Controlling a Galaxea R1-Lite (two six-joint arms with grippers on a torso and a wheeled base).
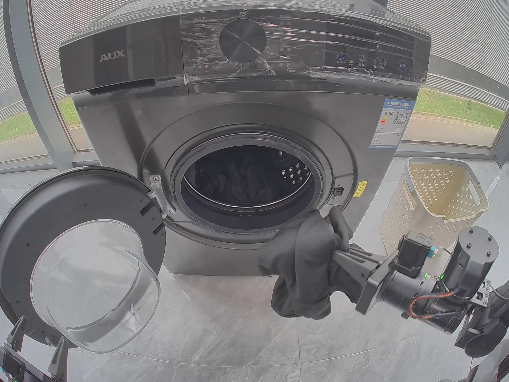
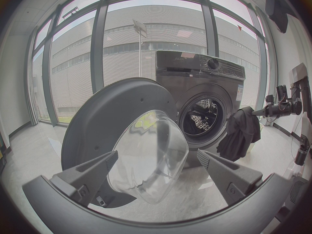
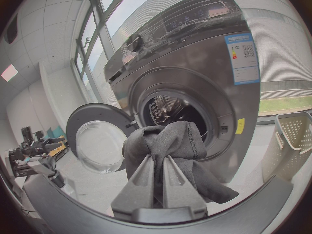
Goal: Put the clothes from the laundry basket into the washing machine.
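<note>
The grey washing machine [image 1: 249, 107] stands with its round door [image 1: 79, 250] swung open to the left. Dark clothes lie inside the drum [image 1: 246, 184]. My right gripper [image 1: 339, 258] is shut on a black garment [image 1: 302, 261], which hangs just below and right of the drum opening, in front of the lower rim. The right wrist view has the garment [image 3: 169, 140] bunched over the closed fingertips [image 3: 152, 166]. The cream laundry basket [image 1: 440, 197] stands on the floor to the machine's right. My left gripper [image 1: 38, 346] is open and holds nothing, low beside the door [image 2: 130, 121].
Grey tiled floor [image 1: 228, 319] lies free in front of the machine. The open door with its clear bowl [image 1: 95, 287] takes up the left side. Tall windows [image 1: 466, 54] stand behind the machine and basket.
</note>
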